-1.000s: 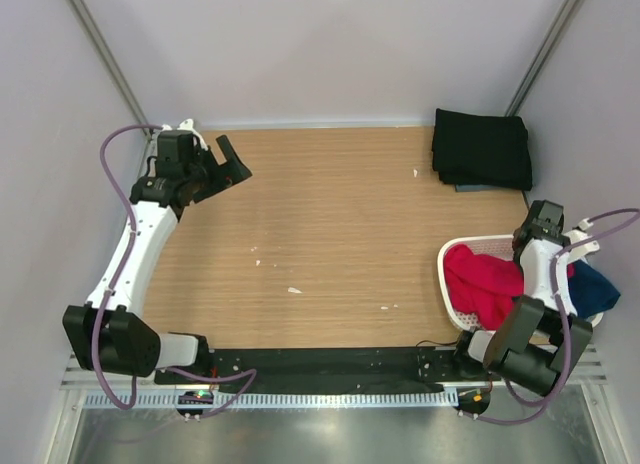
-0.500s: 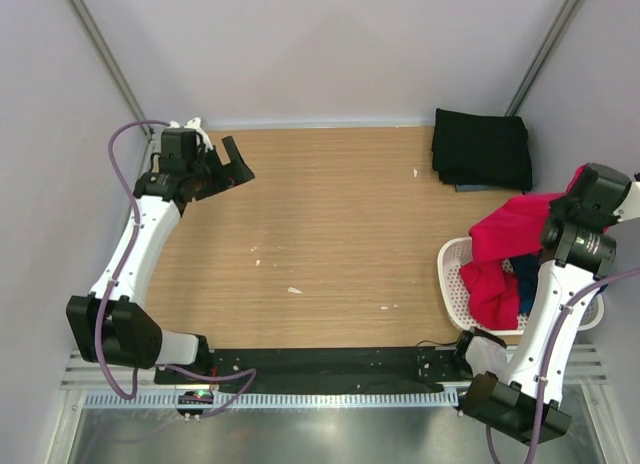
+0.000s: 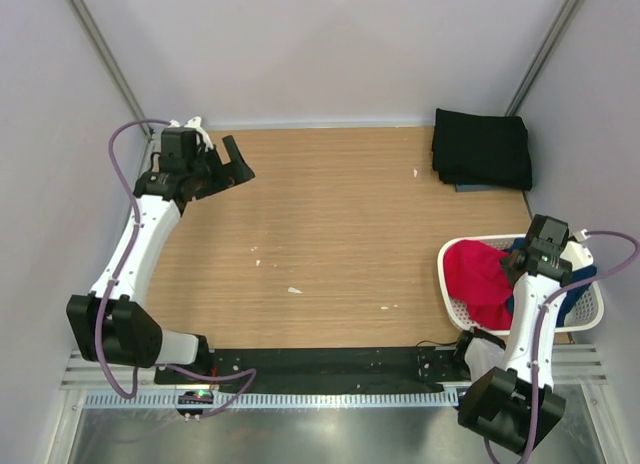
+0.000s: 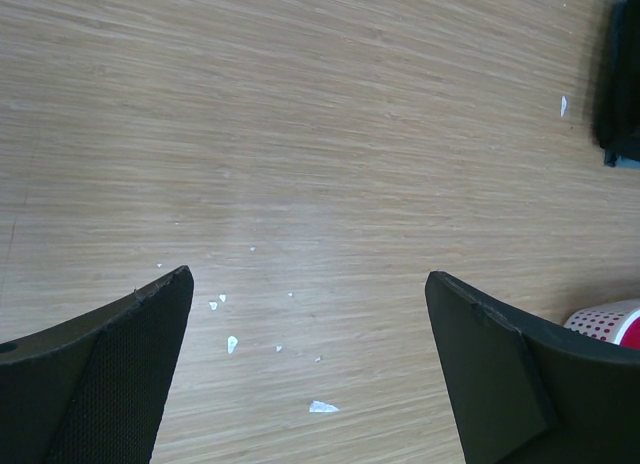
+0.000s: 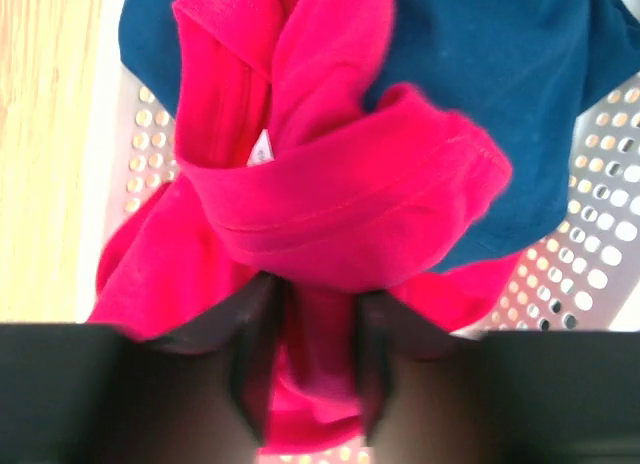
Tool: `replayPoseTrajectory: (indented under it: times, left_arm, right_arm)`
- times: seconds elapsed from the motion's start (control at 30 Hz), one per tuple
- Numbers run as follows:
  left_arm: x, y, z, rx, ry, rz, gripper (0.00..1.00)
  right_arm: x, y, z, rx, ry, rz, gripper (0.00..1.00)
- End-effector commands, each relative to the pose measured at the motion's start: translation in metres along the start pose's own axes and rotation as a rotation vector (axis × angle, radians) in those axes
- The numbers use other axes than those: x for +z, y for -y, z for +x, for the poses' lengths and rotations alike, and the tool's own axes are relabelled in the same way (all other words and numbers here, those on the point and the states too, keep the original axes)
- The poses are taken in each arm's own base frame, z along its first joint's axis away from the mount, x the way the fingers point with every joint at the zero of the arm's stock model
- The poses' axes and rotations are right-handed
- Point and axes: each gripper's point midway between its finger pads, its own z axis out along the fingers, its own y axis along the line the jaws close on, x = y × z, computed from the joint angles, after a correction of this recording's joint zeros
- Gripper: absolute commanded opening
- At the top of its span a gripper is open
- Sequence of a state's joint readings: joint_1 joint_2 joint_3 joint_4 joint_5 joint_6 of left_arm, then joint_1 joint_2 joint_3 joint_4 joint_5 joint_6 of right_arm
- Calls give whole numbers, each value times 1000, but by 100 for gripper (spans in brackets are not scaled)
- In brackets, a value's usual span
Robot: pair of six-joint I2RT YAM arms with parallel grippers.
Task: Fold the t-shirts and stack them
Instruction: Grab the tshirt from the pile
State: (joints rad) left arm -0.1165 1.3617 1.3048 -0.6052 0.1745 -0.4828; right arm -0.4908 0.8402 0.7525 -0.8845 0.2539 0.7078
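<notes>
Red shirt [image 5: 330, 204], navy shirt [image 5: 500, 84] in basket [image 5: 600, 234]

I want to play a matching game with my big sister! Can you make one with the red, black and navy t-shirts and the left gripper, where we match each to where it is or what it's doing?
Things:
1. red t-shirt
2. black t-shirt
3. navy t-shirt
4. left gripper

Places or states:
A. folded, at the far right corner of the table
B. open, holding nothing, over bare wood
C. in the basket, being let go by the right gripper
D. in the basket, partly under red cloth

Pairs: 1-C, 2-A, 3-D, 4-B
</notes>
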Motion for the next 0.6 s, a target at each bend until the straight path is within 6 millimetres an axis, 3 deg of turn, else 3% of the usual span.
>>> replayPoseTrajectory:
  times: [0.0, 0.1, 0.2, 0.33, 0.57]
  left_arm:
    - [0, 14, -16, 4, 27, 52, 100]
    - [6, 20, -15, -17, 7, 81, 100]
    - [12, 25, -13, -33, -19, 109, 100]
    - [12, 28, -9, -43, -37, 131, 100]
    - [12, 25, -5, -43, -39, 121, 100]
  right_arm:
    - [-1, -21, -22, 5, 55, -57, 44]
    - [3, -16, -33, -54, 75, 2, 61]
    - [10, -16, -37, -86, 64, 40, 70]
    - [7, -17, -38, -105, 38, 51, 72]
    - [-28, -22, -71, -89, 158, 16, 75]
